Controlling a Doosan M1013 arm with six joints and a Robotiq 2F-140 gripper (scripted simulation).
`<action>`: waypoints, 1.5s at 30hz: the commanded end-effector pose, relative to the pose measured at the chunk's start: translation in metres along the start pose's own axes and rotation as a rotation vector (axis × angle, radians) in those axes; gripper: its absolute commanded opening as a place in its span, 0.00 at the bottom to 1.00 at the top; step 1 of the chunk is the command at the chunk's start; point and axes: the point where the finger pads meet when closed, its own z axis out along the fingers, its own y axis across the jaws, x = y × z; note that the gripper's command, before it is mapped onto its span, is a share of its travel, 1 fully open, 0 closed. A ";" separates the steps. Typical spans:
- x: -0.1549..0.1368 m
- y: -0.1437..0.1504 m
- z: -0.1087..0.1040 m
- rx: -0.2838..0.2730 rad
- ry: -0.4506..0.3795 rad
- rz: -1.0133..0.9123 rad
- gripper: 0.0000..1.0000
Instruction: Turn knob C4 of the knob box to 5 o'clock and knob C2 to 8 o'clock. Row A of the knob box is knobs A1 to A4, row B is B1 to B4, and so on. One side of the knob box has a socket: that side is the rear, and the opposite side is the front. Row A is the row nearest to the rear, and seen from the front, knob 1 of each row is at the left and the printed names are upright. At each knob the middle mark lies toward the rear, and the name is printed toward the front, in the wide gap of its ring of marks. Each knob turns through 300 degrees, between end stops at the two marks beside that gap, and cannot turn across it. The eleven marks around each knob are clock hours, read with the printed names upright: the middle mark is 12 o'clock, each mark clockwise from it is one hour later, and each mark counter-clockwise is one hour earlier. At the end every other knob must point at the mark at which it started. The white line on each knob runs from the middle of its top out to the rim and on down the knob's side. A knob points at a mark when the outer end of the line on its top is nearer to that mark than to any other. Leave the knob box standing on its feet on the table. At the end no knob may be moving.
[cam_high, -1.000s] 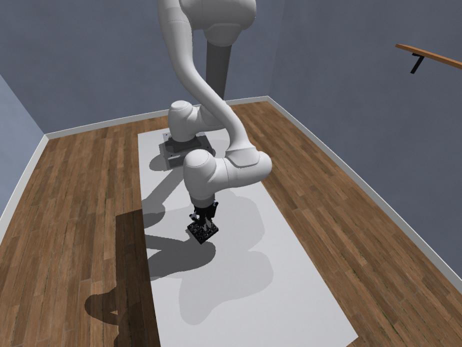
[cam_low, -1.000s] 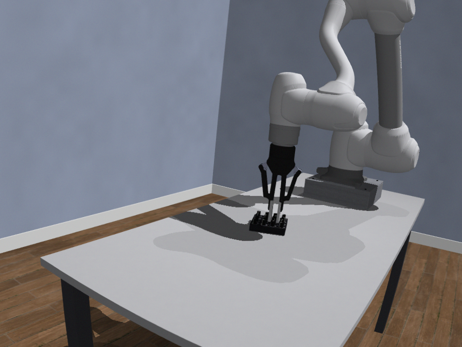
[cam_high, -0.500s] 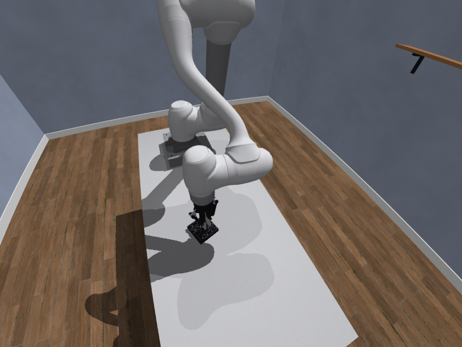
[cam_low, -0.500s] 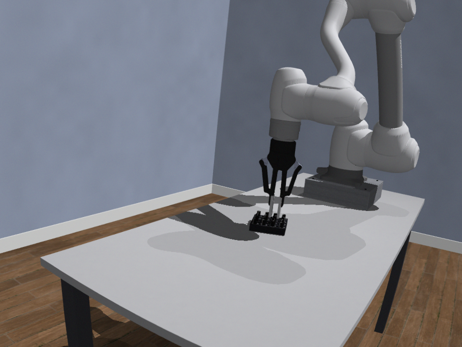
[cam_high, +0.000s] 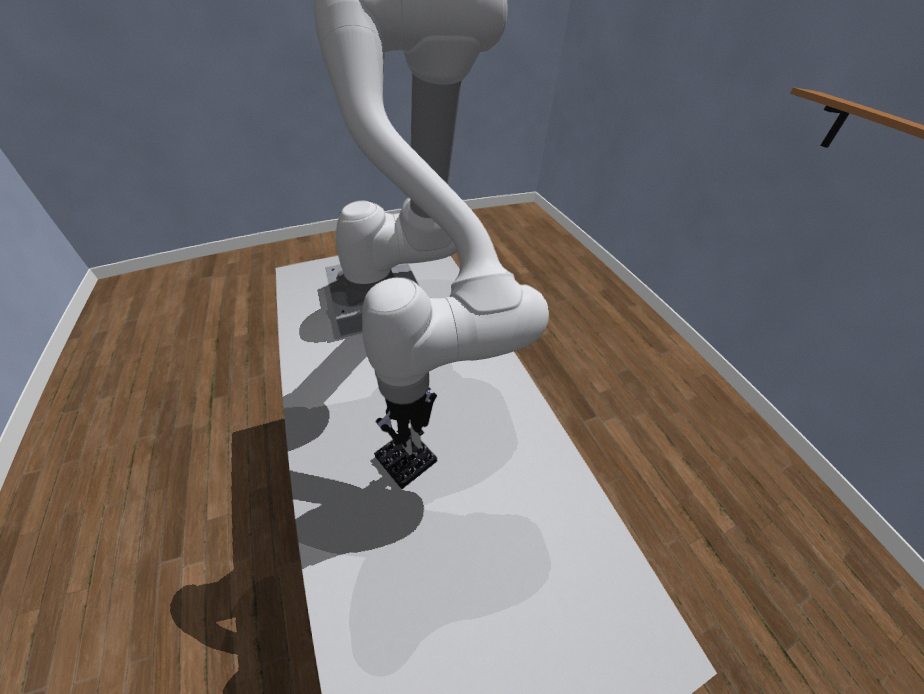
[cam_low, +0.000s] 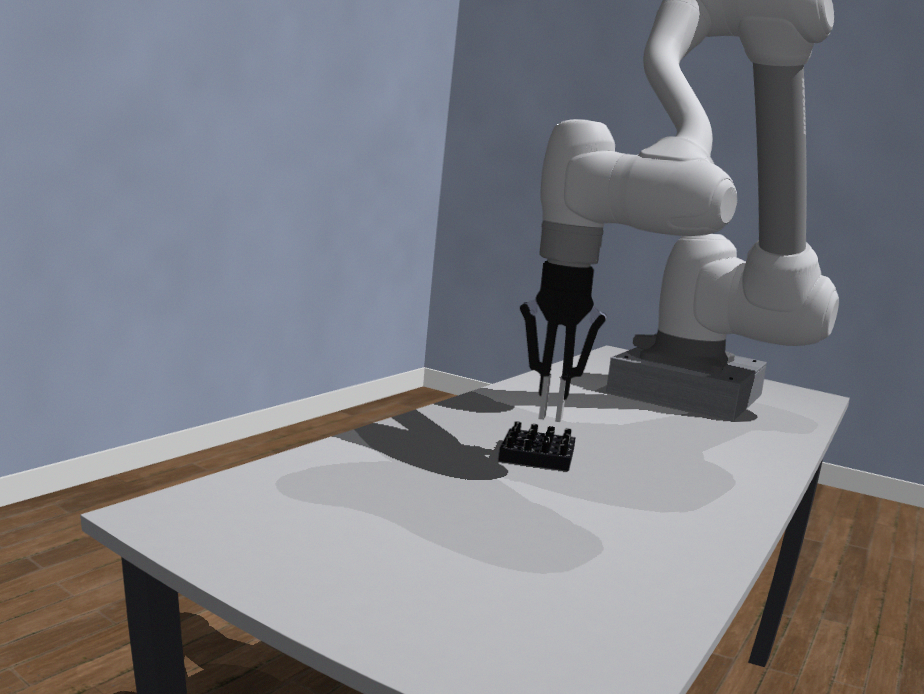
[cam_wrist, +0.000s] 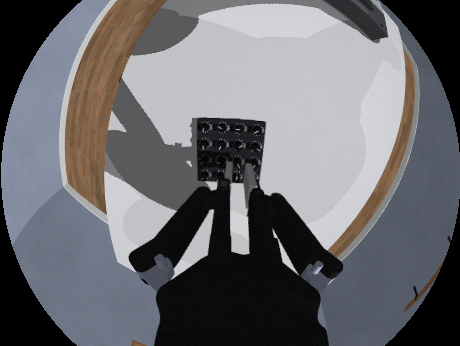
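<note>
The black knob box (cam_high: 404, 472) (cam_low: 533, 457) (cam_wrist: 213, 136) stands flat on the white table, with several black knobs in a four-by-four grid. White lines and rings of marks show faintly in the wrist view; the printed names are too small to read, and I cannot tell the exact hours. My gripper (cam_low: 551, 419) (cam_wrist: 238, 171) points straight down, its fingertips above the knobs and clear of them in the exterior view. Its two grey fingers stand a narrow gap apart with nothing between them. In the wrist view they partly hide knobs in the two rows nearest the gripper body.
The white table (cam_high: 597, 634) (cam_low: 448, 620) (cam_wrist: 300, 90) carries the box and the arm's grey base block (cam_low: 678, 388) (cam_wrist: 372, 22), which stands behind the box in the exterior view. Arm shadows fall across the table and part of the box. A wooden rail (cam_high: 859, 109) is on the wall.
</note>
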 end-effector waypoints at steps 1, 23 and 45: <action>0.000 0.000 0.000 0.000 0.000 0.000 0.12; 0.015 -0.001 -0.006 0.000 0.000 0.418 0.12; 0.041 -0.002 -0.016 0.000 0.000 1.127 0.12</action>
